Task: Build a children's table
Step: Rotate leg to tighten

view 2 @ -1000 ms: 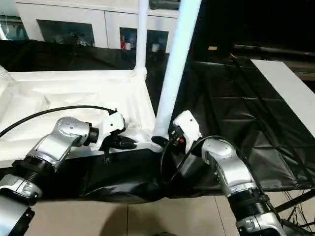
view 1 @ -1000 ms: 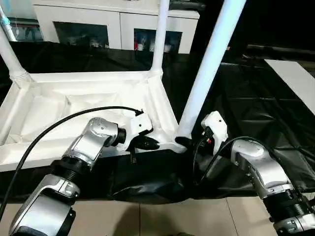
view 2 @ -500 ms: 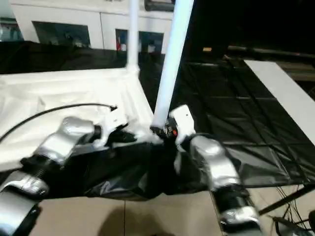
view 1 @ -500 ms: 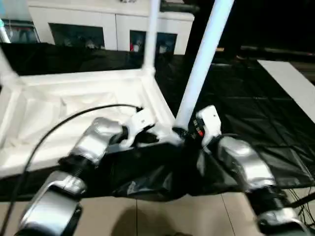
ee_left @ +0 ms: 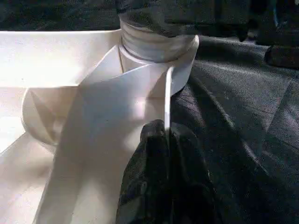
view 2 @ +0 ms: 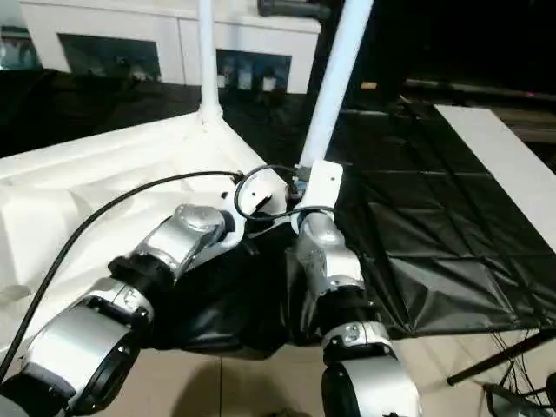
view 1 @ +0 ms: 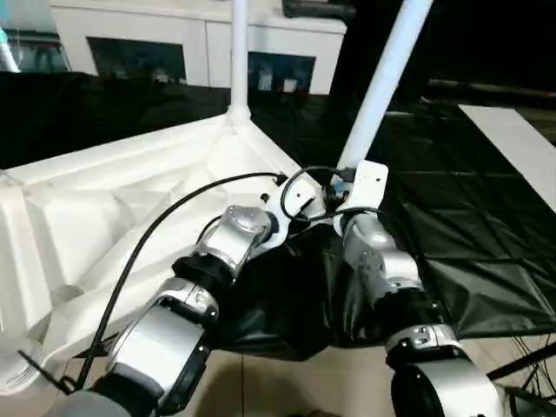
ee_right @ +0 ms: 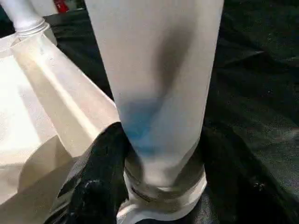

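Upside-down, the ribbed white tabletop (view 1: 130, 191) has its rim pinched by the left tool (ee_left: 166, 140), right tool (ee_right: 140, 186) clasping a leg (view 1: 382, 78).

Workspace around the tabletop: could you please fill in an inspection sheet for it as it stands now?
Surface: black sheet, creased, hanging over the front edge.
Job's things: tabletop lies underside up; far leg and near leg stand in corner sockets.
Clutter: nothing seen.
Grippers: left pincer is shut on the tabletop's thin rim beside a socket; right pincer grips the near leg's base.
Cables: black cable runs along the left forearm; a short loop sits between the wrists.
Surroundings: white cabinet behind, white board at right, tiled floor in front.
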### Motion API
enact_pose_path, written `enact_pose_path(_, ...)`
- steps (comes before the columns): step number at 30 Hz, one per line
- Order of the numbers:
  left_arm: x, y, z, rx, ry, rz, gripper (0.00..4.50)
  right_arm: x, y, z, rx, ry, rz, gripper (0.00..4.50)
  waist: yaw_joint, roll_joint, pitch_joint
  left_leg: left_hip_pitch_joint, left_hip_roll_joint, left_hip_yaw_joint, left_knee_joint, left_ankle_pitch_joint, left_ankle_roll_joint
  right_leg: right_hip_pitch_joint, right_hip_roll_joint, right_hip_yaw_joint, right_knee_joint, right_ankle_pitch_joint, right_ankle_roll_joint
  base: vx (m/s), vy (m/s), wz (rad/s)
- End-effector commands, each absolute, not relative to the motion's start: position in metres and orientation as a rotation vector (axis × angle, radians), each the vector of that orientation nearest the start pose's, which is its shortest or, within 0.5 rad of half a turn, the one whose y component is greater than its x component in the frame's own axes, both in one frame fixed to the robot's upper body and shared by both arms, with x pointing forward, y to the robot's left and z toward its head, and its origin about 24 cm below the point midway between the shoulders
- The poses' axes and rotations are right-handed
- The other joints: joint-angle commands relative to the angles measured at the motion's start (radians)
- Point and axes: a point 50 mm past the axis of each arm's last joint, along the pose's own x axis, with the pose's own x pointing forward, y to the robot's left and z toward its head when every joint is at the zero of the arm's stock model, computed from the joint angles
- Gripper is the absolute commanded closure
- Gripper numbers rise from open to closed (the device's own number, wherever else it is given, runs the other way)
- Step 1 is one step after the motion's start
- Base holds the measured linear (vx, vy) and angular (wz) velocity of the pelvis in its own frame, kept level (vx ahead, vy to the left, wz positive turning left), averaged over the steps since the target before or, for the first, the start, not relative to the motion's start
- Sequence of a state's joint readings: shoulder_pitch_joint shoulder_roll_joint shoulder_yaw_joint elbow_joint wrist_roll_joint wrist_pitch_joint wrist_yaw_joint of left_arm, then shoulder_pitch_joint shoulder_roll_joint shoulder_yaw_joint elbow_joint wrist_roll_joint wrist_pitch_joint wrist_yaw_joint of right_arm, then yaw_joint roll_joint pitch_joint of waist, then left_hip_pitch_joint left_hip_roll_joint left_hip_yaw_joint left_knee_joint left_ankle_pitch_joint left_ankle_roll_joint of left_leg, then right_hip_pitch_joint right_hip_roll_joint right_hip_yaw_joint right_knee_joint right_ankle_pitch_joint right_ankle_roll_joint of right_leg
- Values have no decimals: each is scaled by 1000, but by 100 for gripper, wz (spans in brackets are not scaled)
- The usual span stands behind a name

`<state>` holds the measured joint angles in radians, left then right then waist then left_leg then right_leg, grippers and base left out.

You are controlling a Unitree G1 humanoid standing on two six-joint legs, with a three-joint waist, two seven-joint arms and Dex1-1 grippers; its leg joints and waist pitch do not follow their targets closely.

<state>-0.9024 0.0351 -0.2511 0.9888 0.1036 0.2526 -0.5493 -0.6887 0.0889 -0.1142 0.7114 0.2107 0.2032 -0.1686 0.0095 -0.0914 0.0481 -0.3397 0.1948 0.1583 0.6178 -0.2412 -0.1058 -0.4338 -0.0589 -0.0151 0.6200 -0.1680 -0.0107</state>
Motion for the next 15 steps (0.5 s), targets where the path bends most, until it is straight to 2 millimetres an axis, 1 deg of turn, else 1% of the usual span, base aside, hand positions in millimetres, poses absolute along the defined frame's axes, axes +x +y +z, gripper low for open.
enact_pose_path(1,376,61,70,397,403,-698,450,354,-78,39,303,398,32,248,1,18,-64,-5,9,12,-80,-42,46,73,-50,30,-59,-18,-242,0,0,0)
enact_pose_path(3,375,61,69,409,397,-729,450,356,-80,41,312,387,76,248,1,16,-63,-6,10,11,-80,-69,46,75,-52,31,-63,-57,-234,0,0,0)
enact_pose_path(5,375,62,69,410,398,-734,450,356,-83,42,301,378,73,248,1,17,-63,-6,11,11,-80,-63,48,74,-52,31,-63,-54,-233,0,0,0)
enact_pose_path(6,375,62,69,409,399,-734,450,357,-85,43,291,372,65,178,1,17,-64,-7,11,11,-81,-55,47,74,-53,30,-62,-48,-236,0,0,0)
enact_pose_path(7,374,64,68,420,391,-766,450,357,-93,45,244,354,91,178,1,21,-64,-6,12,10,-81,-53,46,73,-53,30,-61,-44,-238,0,0,0)
enact_pose_path(8,374,64,68,424,387,-778,450,356,-95,45,227,353,103,178,1,19,-64,-7,12,11,-80,-50,54,76,-51,29,-60,-28,-240,0,0,0)
enact_pose_path(9,370,65,67,449,364,-853,450,353,-104,44,129,353,178,159,5,19,-62,-13,10,7,-81,-38,61,83,-51,28,-62,-16,-237,0,0,0)
enact_pose_path(10,368,66,66,464,358,-891,450,351,-110,42,80,356,219,159,-1,17,-64,-15,10,8,-80,-31,64,84,-52,29,-60,-7,-240,0,0,0)
enact_pose_path(12,364,69,64,480,364,-957,450,346,-120,41,32,353,283,135,3,21,-62,-9,13,11,-78,-50,80,79,-56,30,-65,-35,-260,0,0,0)
enact_pose_path(13,360,72,62,501,360,-1026,450,342,-128,42,-9,346,341,135,6,20,-60,-10,14,11,-79,-57,86,81,-58,31,-68,-42,-263,0,0,0)
enact_pose_path(14,355,75,60,514,368,-1088,450,338,-135,44,-39,340,391,125,6,19,-60,-10,17,12,-79,-50,89,80,-57,32,-66,-41,-265,0,0,0)
enact_pose_path(15,351,80,58,527,386,-1139,450,333,-145,46,-68,338,428,101,11,22,-59,-10,19,10,-79,-46,97,82,-58,31,-64,-38,-269,0,0,0)
